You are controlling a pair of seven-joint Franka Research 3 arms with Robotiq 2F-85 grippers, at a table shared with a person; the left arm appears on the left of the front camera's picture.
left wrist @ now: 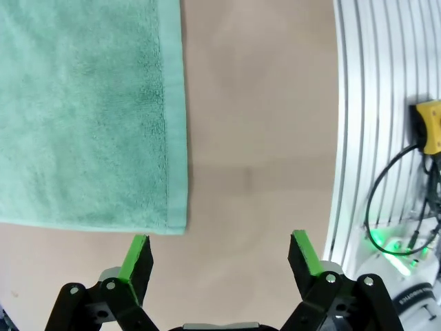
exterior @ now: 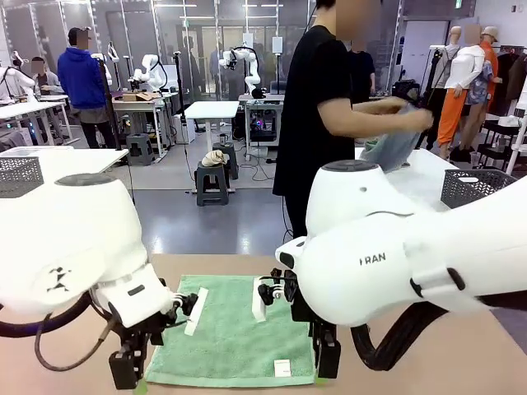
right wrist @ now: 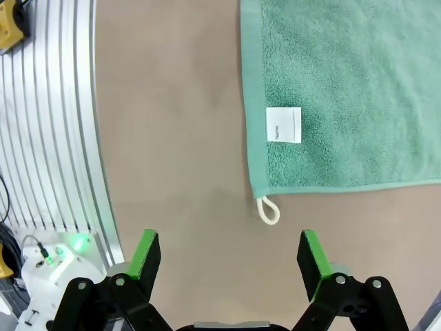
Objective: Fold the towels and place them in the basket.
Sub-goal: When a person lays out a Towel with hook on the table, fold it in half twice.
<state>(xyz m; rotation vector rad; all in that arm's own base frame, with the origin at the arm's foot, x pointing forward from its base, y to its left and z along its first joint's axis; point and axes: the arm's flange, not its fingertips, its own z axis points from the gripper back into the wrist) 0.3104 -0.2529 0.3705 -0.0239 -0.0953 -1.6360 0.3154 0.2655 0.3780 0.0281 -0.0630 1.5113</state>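
**Two open grippers, one flat towel, and corners that are easy to miss**

Both grippers hang low over the tan table (left wrist: 262, 138) at the near edge of the mint green towel (exterior: 235, 329), which lies spread flat between them. The left gripper (left wrist: 220, 252) has its jaws wide and holds nothing. One green pad sits just short of the towel's near corner, and the other is over bare table. The right gripper (right wrist: 231, 252) is likewise spread and empty, with the towel's corner loop (right wrist: 269, 210) and white label (right wrist: 284, 125) just ahead of it, offset toward one finger. Across the table a person's hand (exterior: 420, 119) holds up the grey-blue towel (exterior: 394, 148). The dark grey basket (exterior: 478, 188) stands at the far right, well apart from the mint towel.

The next move is probably a pinch at each near corner. Neither corner lies centred between its fingers, so a straight descent could close on table alone. It could also catch just the hem or the loop, which would likely slip during the lift. Unequal grips would drag the towel askew and leave a crooked fold. Pads pressed hard into the table could also bunch the terry.
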